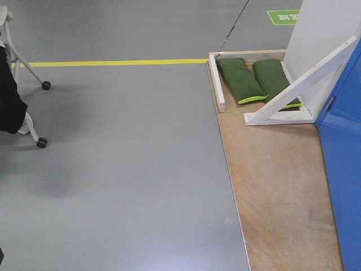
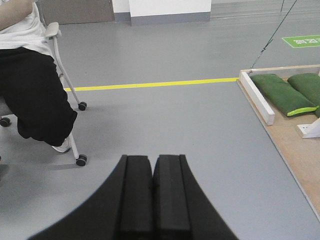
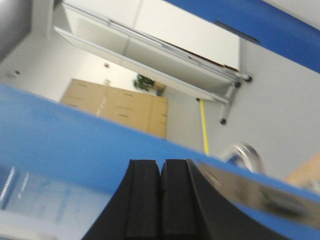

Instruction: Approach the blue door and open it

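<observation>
The blue door point(image 1: 344, 152) stands glossy and bright at the right edge of the front view, on a plywood base point(image 1: 276, 186). Seen from the right wrist, the blue door point(image 3: 75, 145) fills the lower frame, its steel latch plate point(image 3: 250, 190) runs along the edge and part of the lever handle point(image 3: 245, 152) shows behind it. My right gripper point(image 3: 160, 162) is shut and empty, its tips right at the door's edge beside the latch plate. My left gripper point(image 2: 152, 160) is shut and empty, hanging over bare grey floor, far left of the door.
A white wall panel point(image 1: 324, 34) with a diagonal white brace point(image 1: 304, 84) stands behind the door, weighted by two green sandbags point(image 1: 242, 79). A seated person in black trousers point(image 2: 35, 95) on a wheeled chair point(image 2: 70, 115) is at left. Yellow floor tape point(image 1: 118, 62) crosses the grey floor.
</observation>
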Controlling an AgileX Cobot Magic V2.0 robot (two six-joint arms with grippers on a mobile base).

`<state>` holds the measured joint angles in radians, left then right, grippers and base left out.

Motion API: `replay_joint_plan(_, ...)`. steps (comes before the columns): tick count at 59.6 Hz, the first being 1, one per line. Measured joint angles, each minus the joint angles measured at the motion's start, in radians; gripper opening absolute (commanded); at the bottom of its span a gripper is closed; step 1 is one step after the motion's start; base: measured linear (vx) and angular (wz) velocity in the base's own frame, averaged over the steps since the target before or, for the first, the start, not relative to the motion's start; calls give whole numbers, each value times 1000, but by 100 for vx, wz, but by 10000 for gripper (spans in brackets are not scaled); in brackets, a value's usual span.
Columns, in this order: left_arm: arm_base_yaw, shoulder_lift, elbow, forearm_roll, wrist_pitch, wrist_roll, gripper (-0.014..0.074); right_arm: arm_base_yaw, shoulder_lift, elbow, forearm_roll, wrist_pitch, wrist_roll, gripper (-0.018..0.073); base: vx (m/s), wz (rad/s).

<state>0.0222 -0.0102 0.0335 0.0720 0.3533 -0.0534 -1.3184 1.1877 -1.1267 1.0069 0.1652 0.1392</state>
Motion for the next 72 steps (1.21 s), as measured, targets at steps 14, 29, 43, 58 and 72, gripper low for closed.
replay_joint_plan(14,0,0,0,0,0,0,71,0,109,-189,43,-109,0,-4,0,0)
replay_joint_plan(29,0,0,0,0,0,0,71,0,159,-276,47,-73,0,-4,0,0)
replay_joint_plan(43,0,0,0,0,0,0,71,0,202,-282,45,5,0,-4,0,0)
replay_joint_plan(58,0,0,0,0,0,0,71,-8,212,-283,42,81,2,-4,0,0)
replay_joint_plan(72,0,0,0,0,0,0,71,-19,212,-286,38,146,4,-4,0,0)
